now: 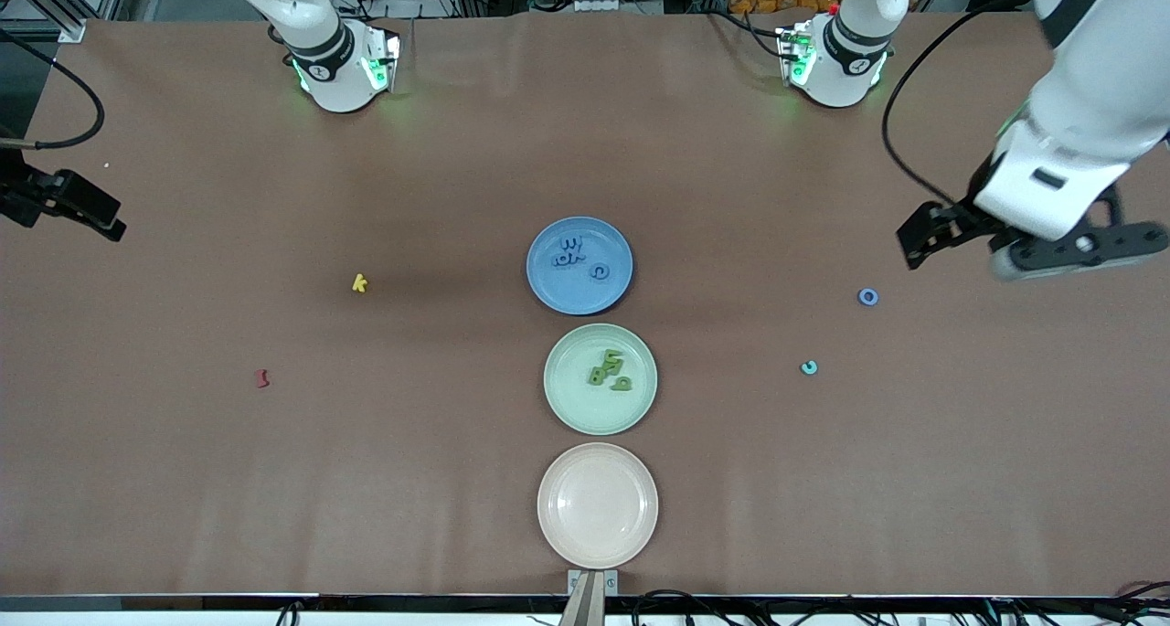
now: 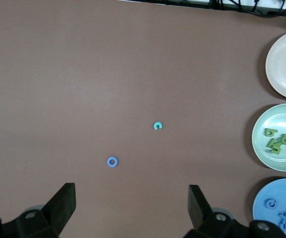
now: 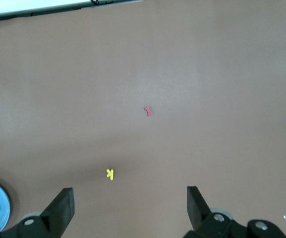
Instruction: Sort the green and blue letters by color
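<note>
blue letters [image 1: 576, 259] are grouped on the blue plate [image 1: 548, 288], green letters [image 1: 610, 370] on the green plate [image 1: 567, 402], matched by color. a blue ring [image 1: 867, 297] and seemingly teal c [image 1: 809, 367] lie loose toward the left arm's end of the surface. left tool [image 1: 1005, 242] is held wide over that end; right tool [image 3: 128, 208] wide.

A matt brown covering, smooth and faintly creased like paper or thin cloth, spreads across the desk [image 1: 274, 480]. Three smooth plates carry a soft sheen: the blue plate [image 1: 548, 288], the pale green plate [image 1: 571, 407] and the cream plate [image 1: 597, 505], the last catching the most light. The blue letters [image 1: 572, 254] and green letters [image 1: 609, 368] look like matt, chunky foam or plastic, as do a blue ring letter [image 1: 868, 297], a teal letter [image 1: 809, 367], the yellow letter k [image 1: 359, 283] and a dark red letter [image 1: 262, 378]. The arms' casings are glossy white plastic; the left end effector [image 2: 132, 208] and right end effector [image 3: 130, 208] have matt black fingers.
</note>
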Robot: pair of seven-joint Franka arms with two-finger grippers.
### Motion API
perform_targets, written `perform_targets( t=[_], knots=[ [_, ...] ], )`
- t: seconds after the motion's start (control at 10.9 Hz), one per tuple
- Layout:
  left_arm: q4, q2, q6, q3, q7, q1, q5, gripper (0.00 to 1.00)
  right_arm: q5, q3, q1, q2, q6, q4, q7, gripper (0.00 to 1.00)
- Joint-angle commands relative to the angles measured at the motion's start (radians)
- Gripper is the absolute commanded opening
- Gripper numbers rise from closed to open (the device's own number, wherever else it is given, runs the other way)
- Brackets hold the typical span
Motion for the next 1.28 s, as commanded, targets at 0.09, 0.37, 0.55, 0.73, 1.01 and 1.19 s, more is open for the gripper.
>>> perform_targets(
  t=[0.09, 0.37, 0.55, 0.73, 1.01, 1.19],
  knots=[
    [-0.03, -0.069, -0.035, 0.004, 0.139, 0.067, -0.05, 1.0, 0.016, -0.007, 0.004, -0.017, 0.092, -0.033, 0.018, 1.0],
    [-0.038, -0.099, -0.094, 0.015, 0.24, 0.152, -0.119, 1.0, 0.016, -0.004, 0.004, -0.015, 0.078, -0.032, 0.011, 1.0],
    [-0.04, -0.114, -0.116, 0.016, 0.244, 0.171, -0.146, 1.0, 0.016, -0.004, 0.004, -0.018, 0.037, -0.032, 0.004, 1.0],
    [-0.04, -0.122, -0.119, 0.016, 0.247, 0.171, -0.143, 1.0, 0.016, -0.001, 0.004, -0.021, 0.025, -0.035, 0.003, 1.0],
    [-0.046, -0.145, -0.128, 0.016, 0.284, 0.166, -0.138, 1.0, 0.014, 0.005, 0.009, -0.021, 0.016, -0.038, -0.072, 1.0],
    [-0.053, -0.142, -0.127, 0.018, 0.285, 0.171, -0.14, 1.0, 0.014, 0.007, 0.012, -0.02, -0.018, -0.033, -0.124, 1.0]
  ],
)
